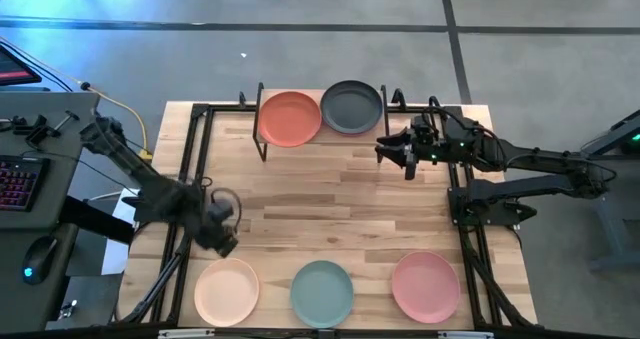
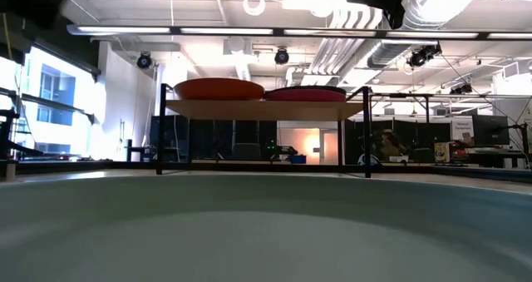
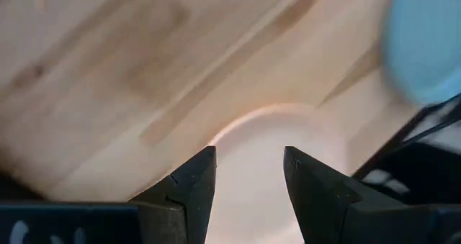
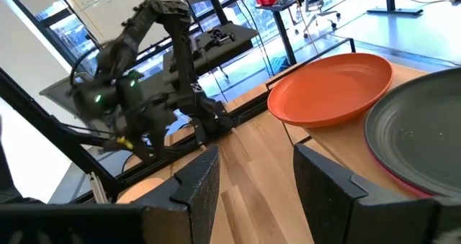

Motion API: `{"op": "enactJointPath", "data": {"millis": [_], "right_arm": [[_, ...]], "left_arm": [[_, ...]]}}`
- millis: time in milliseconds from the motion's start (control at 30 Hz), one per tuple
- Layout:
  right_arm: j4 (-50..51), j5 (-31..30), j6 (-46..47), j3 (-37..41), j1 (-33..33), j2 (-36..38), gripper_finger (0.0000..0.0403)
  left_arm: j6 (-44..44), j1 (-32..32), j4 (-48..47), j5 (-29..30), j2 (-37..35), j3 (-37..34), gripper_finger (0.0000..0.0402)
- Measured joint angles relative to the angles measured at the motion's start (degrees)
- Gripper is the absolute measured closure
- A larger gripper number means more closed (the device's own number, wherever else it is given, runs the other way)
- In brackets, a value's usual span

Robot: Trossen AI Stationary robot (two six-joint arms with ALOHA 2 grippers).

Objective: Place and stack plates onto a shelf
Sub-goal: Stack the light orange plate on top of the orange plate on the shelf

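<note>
The shelf (image 2: 258,109) stands at the table's far side. The terracotta orange plate (image 1: 290,118) lies on its left half. The dark grey plate (image 1: 352,107) lies on its right half, on top of a magenta plate whose rim (image 4: 403,178) shows below it. Cream peach (image 1: 227,291), pale teal (image 1: 321,289) and salmon pink (image 1: 425,285) plates lie in a row along the near edge. My left gripper (image 1: 225,241) hangs open over the cream plate's far rim (image 3: 266,125). My right gripper (image 1: 400,157) is open, in the air just near of the shelf's right end.
A black metal frame (image 1: 195,159) runs along the table's left, right and far edges. Bare wood (image 1: 330,204) lies between the shelf and the row of plates. A keyboard and mouse (image 1: 20,184) sit on a desk left of the table.
</note>
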State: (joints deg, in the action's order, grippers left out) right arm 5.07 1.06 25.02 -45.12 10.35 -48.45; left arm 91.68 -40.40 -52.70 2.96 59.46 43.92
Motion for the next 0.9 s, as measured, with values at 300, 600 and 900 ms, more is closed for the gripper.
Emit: {"op": "enactJointPath", "data": {"millis": [300, 600, 900], "right_arm": [[0.6, 0.0, 0.0, 0.0, 0.0, 0.0, 0.0245], [2.8, -1.1, 0.0, 0.0, 0.0, 0.0, 0.0245], [3.4, -1.1, 0.0, 0.0, 0.0, 0.0, 0.0245]], "left_arm": [[11.1, -11.3, 0.1, -1.2, 14.3, 0.0, 0.0248], [6.6, -14.5, 7.7, -1.2, 21.1, 0.0, 0.0248], [7.0, -15.2, 1.3, -3.7, 23.5, 0.0, 0.0248]]}}
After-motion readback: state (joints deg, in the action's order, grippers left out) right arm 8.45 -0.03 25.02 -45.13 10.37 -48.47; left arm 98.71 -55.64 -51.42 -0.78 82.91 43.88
